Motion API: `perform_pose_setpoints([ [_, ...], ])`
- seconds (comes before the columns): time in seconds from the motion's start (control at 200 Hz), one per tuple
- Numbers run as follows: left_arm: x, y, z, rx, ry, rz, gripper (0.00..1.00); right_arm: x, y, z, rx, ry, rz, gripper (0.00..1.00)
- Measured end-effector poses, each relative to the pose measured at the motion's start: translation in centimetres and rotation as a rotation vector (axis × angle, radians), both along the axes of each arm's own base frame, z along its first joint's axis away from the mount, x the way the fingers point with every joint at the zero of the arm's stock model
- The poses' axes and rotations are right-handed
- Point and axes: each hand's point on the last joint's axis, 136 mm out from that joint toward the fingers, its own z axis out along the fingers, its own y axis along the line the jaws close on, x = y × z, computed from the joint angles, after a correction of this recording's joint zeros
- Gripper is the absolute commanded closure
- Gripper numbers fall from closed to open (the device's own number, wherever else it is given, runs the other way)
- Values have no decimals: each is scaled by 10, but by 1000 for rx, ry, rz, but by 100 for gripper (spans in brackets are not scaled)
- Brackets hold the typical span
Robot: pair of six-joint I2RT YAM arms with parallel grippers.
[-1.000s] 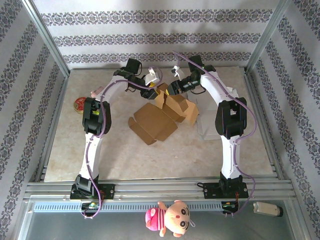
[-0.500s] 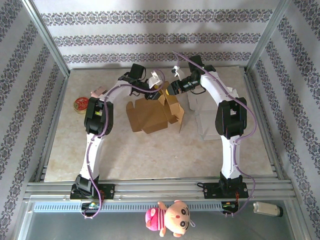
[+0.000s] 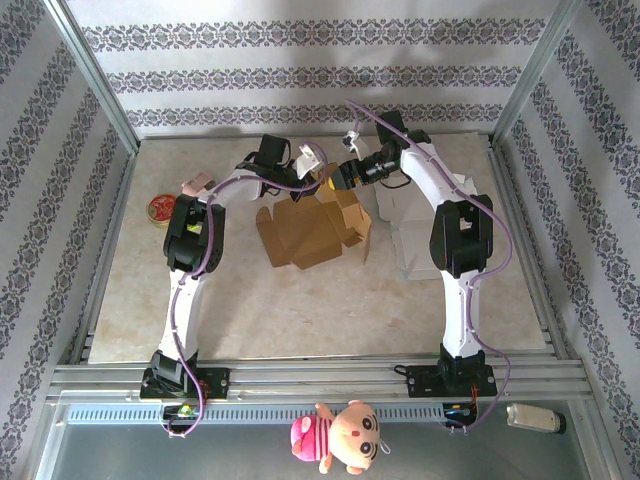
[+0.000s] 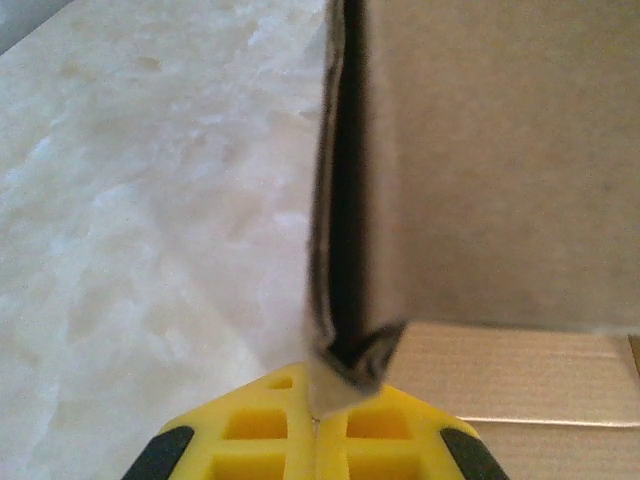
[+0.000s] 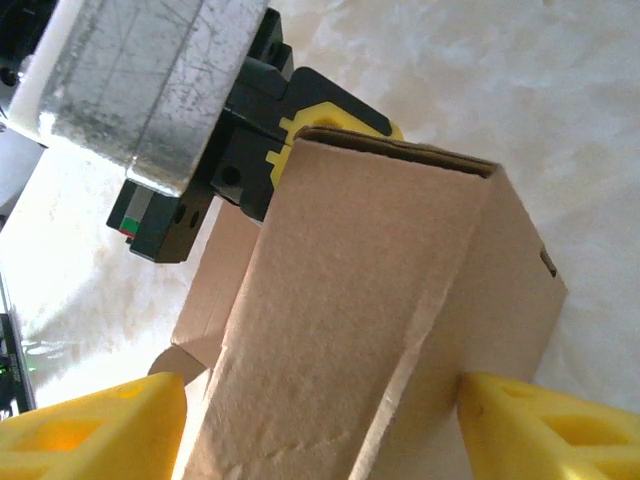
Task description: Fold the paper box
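the paper box (image 3: pixel 310 232) lies half-formed on the counter (image 3: pixel 250 310), just above the middle of the top view. the left pincer (image 4: pixel 316 425) is clamped tight on an upright flap edge. the right pincer (image 5: pixel 320 425) gapes wide, straddling the box.

A pale marbled surface (image 3: pixel 300 310) is seen enclosed by an aluminium frame (image 3: pixel 320 375) and walls papered in floral stripes (image 3: pixel 300 75). A round red-and-gold tin (image 3: pixel 160 209) is placed near the left edge, with a small pink object (image 3: pixel 197 184) just above it in the frame. A flattened white box (image 3: pixel 412 250) is set right of centre. A pink plush doll (image 3: pixel 338 437) is laid at the bottom edge, and a pale cylinder (image 3: pixel 535 418) at lower right.
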Motion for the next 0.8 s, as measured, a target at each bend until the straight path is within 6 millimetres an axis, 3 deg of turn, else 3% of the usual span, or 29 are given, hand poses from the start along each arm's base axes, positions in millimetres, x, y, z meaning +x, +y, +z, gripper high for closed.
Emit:
perform_pose_setpoints([
  [0.27,-30,11,5,97,77,176,100,11,1,6,11,-11,-50,21],
  [0.405,-59,14,4,163,115,296,100,10,1,7,21,-29,-63,24],
  [0.555,-94,9,0,152,145,395,100,-4,11,4,40,-22,-18,28],
  [0.799,-108,2,-7,121,157,445,72,-22,14,-4,82,7,16,39],
])
